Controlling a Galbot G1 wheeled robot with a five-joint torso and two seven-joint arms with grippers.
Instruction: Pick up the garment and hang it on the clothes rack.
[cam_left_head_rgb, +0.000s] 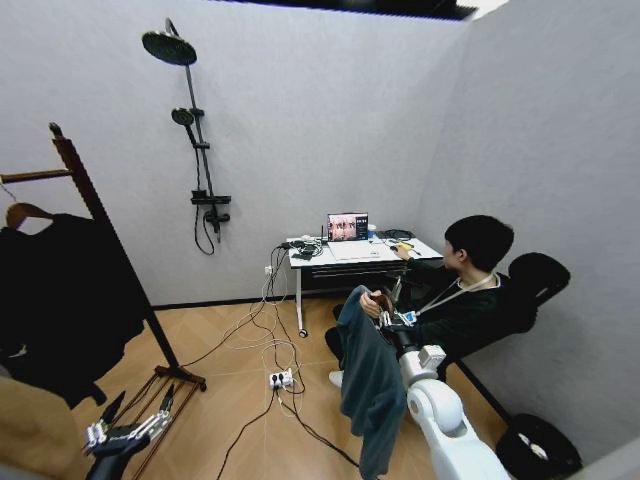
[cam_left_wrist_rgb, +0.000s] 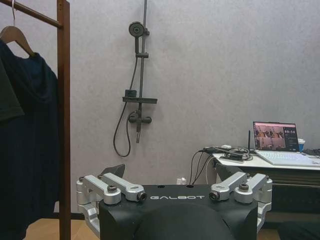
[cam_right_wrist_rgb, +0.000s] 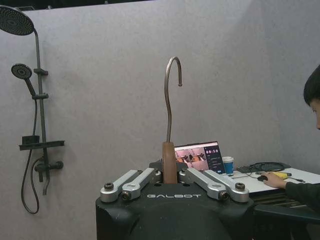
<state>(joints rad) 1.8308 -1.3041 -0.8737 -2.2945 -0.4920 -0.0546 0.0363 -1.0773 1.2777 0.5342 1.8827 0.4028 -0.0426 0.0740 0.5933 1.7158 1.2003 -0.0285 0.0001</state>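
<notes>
A: Two arms, one busy. Which has the garment (cam_left_head_rgb: 370, 385)?

B: The right gripper (cam_left_head_rgb: 384, 309), at about five o'clock in the head view. In the right wrist view its fingers (cam_right_wrist_rgb: 150, 176) are closed on the neck of the wooden hanger (cam_right_wrist_rgb: 169, 162), and the metal hook (cam_right_wrist_rgb: 171, 95) stands straight up above them, its open end curling to one side.

A: And the cloth?

B: It hangs down from the hanger, long axis vertical, teal folds draped beside the right forearm, clear of the floor.

A: Where's the clothes rack (cam_left_head_rgb: 95, 215)?

B: Off at nine o'clock, well apart from the garment. Its top bar (cam_left_head_rgb: 35, 176) runs from the post toward the left edge, and a dark coat (cam_left_head_rgb: 60, 300) already hangs there on its own hanger.

A: The left gripper (cam_left_head_rgb: 135, 420)?

B: Low at seven o'clock, near the rack's base, fingers spread wide, holding nothing.

A: So the left arm is nearer the rack?

B: Yes, but the right one holds the hook. I judge the hook must cross leftward and rise above the bar.
</notes>
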